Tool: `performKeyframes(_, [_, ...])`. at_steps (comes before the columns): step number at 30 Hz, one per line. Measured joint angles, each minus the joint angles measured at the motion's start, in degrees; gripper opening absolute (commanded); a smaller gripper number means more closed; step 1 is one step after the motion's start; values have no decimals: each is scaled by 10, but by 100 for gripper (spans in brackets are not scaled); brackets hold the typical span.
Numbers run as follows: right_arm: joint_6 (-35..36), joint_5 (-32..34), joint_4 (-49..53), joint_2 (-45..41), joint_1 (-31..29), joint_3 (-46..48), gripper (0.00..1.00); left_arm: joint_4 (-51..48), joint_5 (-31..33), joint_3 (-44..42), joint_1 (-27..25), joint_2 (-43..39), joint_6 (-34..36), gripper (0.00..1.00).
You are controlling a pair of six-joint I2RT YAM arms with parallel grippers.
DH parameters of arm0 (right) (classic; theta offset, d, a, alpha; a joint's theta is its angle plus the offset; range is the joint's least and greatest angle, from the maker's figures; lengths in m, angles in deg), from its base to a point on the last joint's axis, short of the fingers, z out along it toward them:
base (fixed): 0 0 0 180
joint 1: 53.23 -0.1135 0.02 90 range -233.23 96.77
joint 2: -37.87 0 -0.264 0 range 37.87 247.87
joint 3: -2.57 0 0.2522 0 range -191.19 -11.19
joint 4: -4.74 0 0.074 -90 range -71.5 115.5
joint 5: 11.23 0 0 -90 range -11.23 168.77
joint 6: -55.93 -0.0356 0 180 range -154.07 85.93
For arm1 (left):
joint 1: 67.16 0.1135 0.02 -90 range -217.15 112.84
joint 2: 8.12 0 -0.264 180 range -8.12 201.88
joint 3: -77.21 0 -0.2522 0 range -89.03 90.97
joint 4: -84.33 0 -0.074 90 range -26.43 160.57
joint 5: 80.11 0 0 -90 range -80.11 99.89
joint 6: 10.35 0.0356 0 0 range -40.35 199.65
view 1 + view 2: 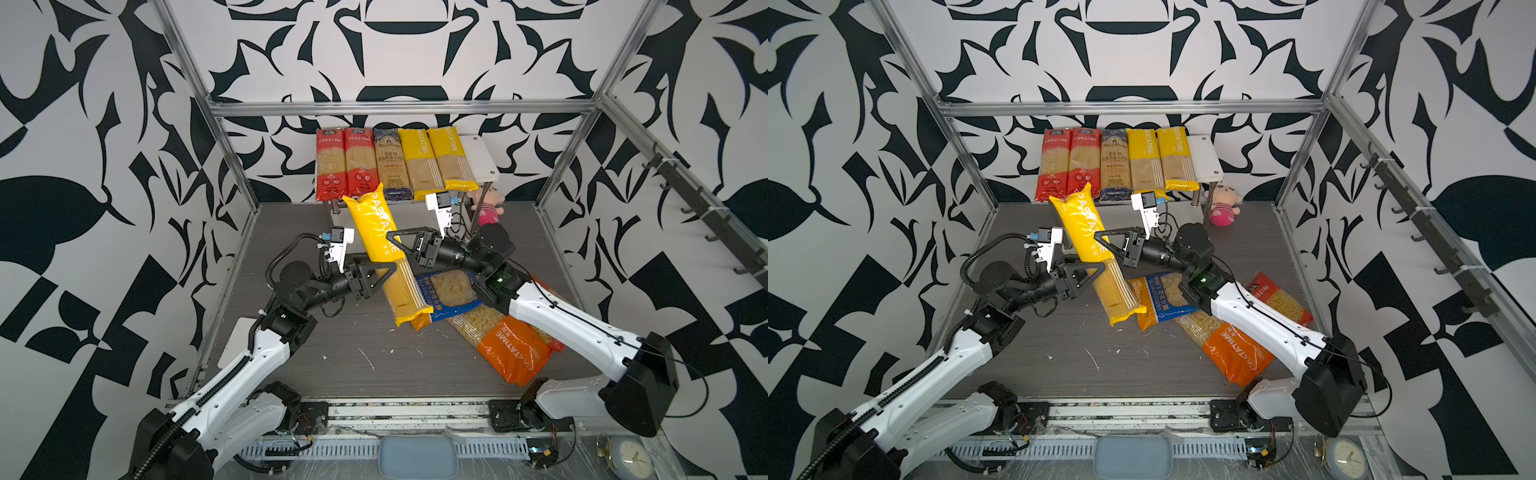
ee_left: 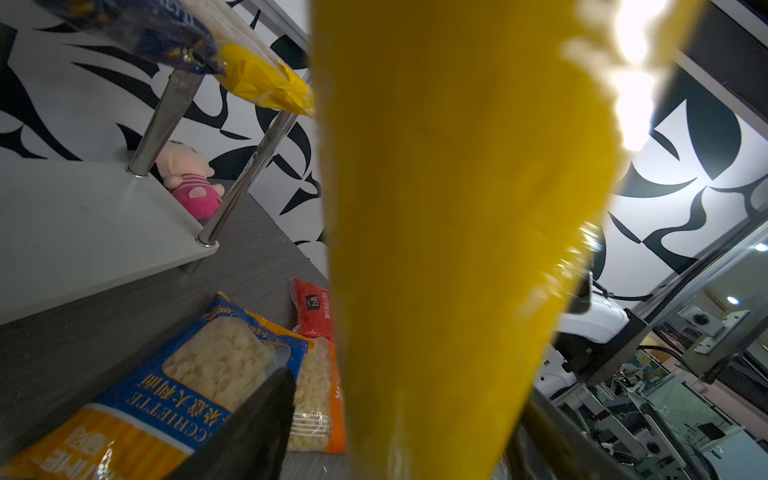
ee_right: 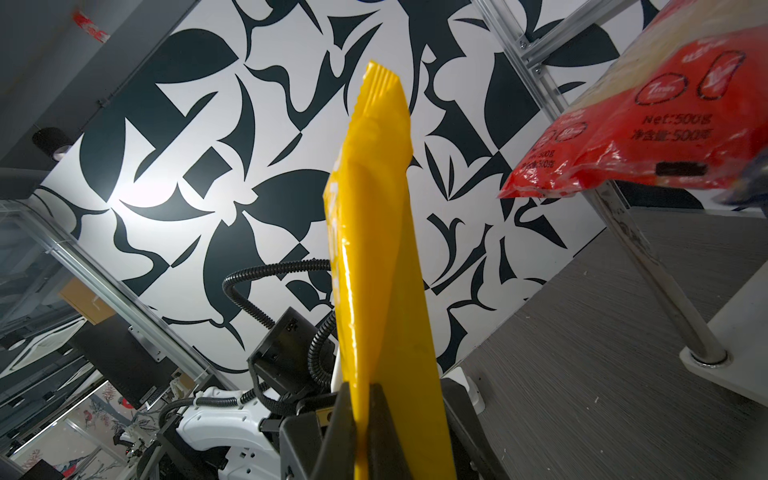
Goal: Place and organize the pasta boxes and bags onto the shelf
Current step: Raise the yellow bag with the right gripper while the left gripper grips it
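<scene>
A yellow PASTATIME spaghetti pack [image 1: 376, 232] [image 1: 1088, 232] hangs tilted above the table in front of the shelf [image 1: 482, 158]. My right gripper [image 1: 392, 237] [image 3: 360, 390] is shut on its thin side edge [image 3: 374, 249]. My left gripper [image 1: 390, 270] [image 2: 411, 399] stands open around the pack's middle [image 2: 457, 208], with a gap beside one finger [image 2: 266, 415]. The shelf's top board carries two red packs [image 1: 330, 164], a dark blue one [image 1: 390, 164] and two yellow ones [image 1: 419, 162]. Blue [image 1: 449, 291], orange [image 1: 511, 349] and red [image 1: 1283, 299] bags lie on the table under my right arm.
A pink plush doll [image 1: 490, 203] sits by the shelf's right posts. The lower shelf board [image 2: 83, 228] is bare. A rail of hooks [image 1: 698, 208] runs along the right wall. A clock [image 1: 629, 459] stands at the front right, outside the aluminium frame.
</scene>
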Motion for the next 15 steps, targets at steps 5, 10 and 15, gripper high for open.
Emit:
performKeyframes(5, [-10, -1, -2, 0, 2, 0, 0, 43, -14, 7, 0, 27, -32, 54])
performKeyframes(10, [-16, 8, 6, 0, 10, 1, 7, 63, -27, 21, 0, 54, -52, 40])
performKeyframes(15, [-25, 30, 7, -4, 23, 6, 22, 58, -29, 33, 0, 66, -66, 28])
